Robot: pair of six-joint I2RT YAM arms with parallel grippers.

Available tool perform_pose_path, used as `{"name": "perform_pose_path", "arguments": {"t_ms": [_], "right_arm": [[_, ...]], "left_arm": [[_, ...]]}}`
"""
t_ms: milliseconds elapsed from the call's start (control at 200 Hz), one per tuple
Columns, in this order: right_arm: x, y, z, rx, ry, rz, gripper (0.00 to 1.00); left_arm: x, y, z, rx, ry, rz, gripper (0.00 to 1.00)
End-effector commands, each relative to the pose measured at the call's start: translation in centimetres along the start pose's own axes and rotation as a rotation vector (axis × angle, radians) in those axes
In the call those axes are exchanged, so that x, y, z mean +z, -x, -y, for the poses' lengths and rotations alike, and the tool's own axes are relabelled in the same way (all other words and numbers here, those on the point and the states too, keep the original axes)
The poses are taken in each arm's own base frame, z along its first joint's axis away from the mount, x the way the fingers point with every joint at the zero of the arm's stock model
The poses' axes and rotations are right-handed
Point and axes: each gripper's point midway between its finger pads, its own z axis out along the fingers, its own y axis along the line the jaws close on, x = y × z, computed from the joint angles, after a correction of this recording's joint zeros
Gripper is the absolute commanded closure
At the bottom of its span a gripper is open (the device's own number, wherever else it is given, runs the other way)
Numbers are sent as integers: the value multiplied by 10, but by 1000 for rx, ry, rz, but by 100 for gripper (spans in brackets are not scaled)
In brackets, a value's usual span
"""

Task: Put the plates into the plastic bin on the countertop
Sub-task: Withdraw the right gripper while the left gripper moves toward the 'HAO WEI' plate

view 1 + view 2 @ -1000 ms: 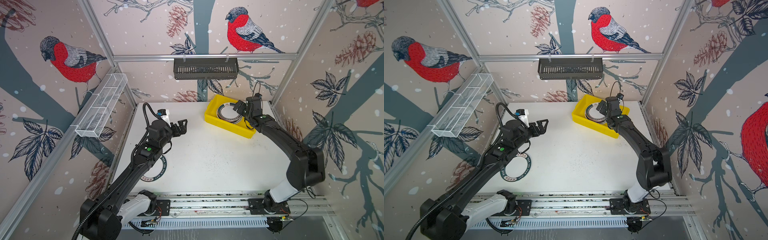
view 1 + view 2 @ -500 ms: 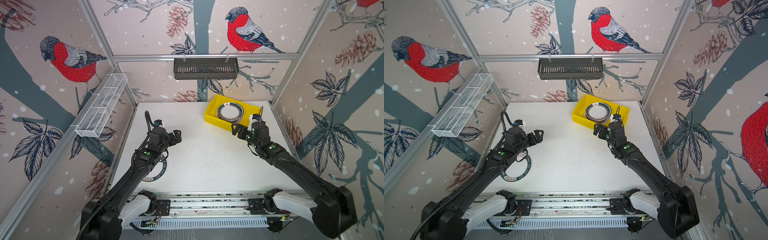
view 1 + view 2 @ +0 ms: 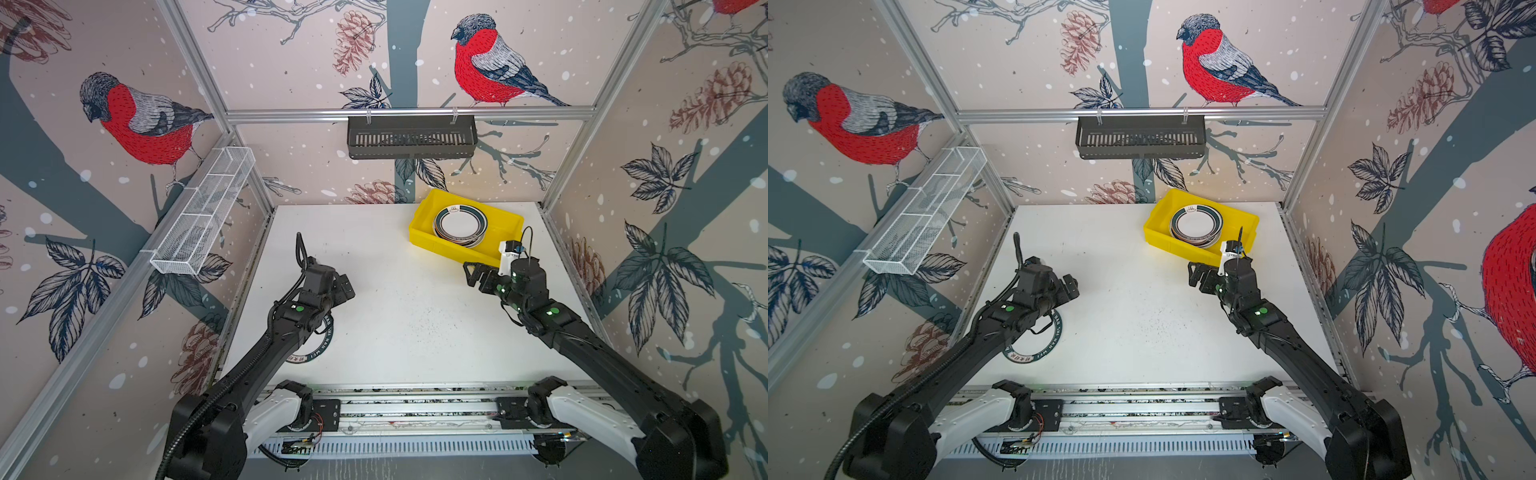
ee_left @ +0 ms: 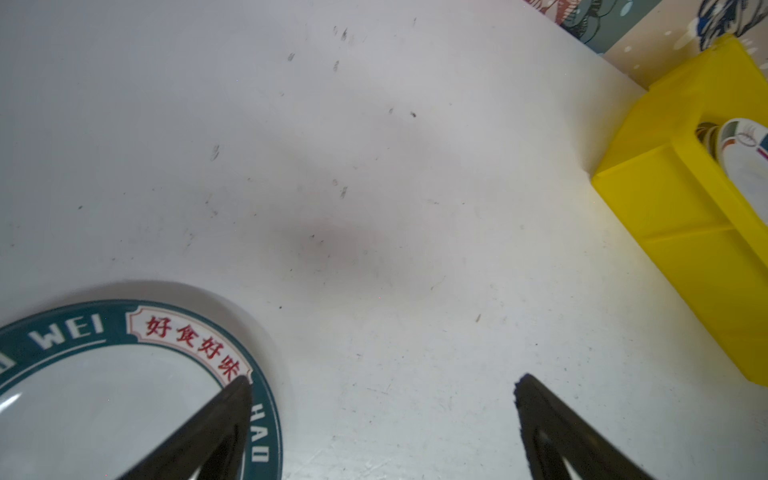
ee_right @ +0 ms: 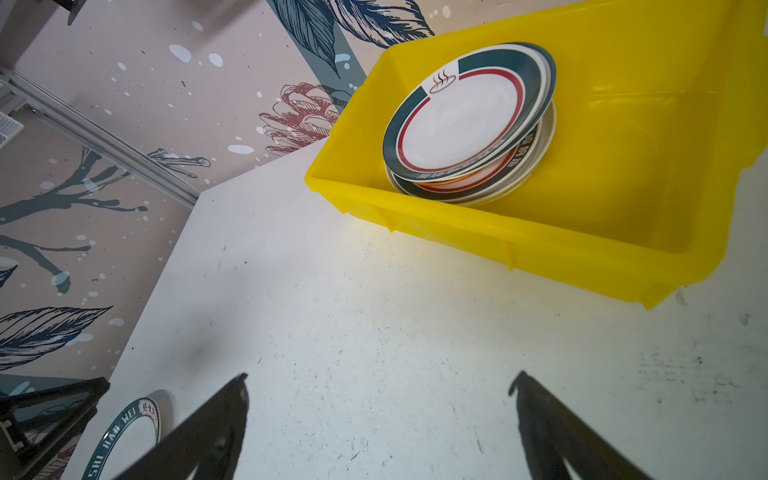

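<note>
The yellow plastic bin point(image 3: 424, 226) point(image 3: 1156, 232) stands at the back right of the white countertop point(image 3: 395, 303). Inside it lies a stack of plates point(image 3: 459, 224) point(image 5: 461, 120); the top one is white with a dark teal rim. One more teal-rimmed lettered plate point(image 3: 318, 353) point(image 4: 83, 399) lies flat at the front left, partly hidden under my left arm. My left gripper point(image 3: 348, 287) point(image 4: 382, 384) hovers open just past that plate's edge, one finger over the rim. My right gripper point(image 3: 478, 278) point(image 5: 378, 382) is open and empty above bare countertop, in front of the bin.
A black slotted basket point(image 3: 411, 137) hangs on the back rail. A white wire mesh rack point(image 3: 203, 216) is fixed along the left wall. Aluminium rails point(image 3: 415, 401) carrying both arm bases run along the front edge. Patterned walls close three sides.
My right gripper has drawn back from over the bin toward the front, still open. My left gripper has pulled back and down toward the plate on the countertop.
</note>
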Motion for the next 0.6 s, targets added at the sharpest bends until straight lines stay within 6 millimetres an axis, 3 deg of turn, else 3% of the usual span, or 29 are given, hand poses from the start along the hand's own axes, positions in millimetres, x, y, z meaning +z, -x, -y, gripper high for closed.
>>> {"name": "perform_pose_path", "arguments": {"t_ms": [0,165,595], "right_arm": [[-1,3,-3,-12,19,16,0],[1,2,1,-2,8,8,0],[-6,0,-8,43,55,-24,0]], "left_arm": [[2,-9,-14,-66,42,0,2],[6,-20,3,-95,-95,-14,2],[14,-36,-21,-63,-12,-30,2]]}}
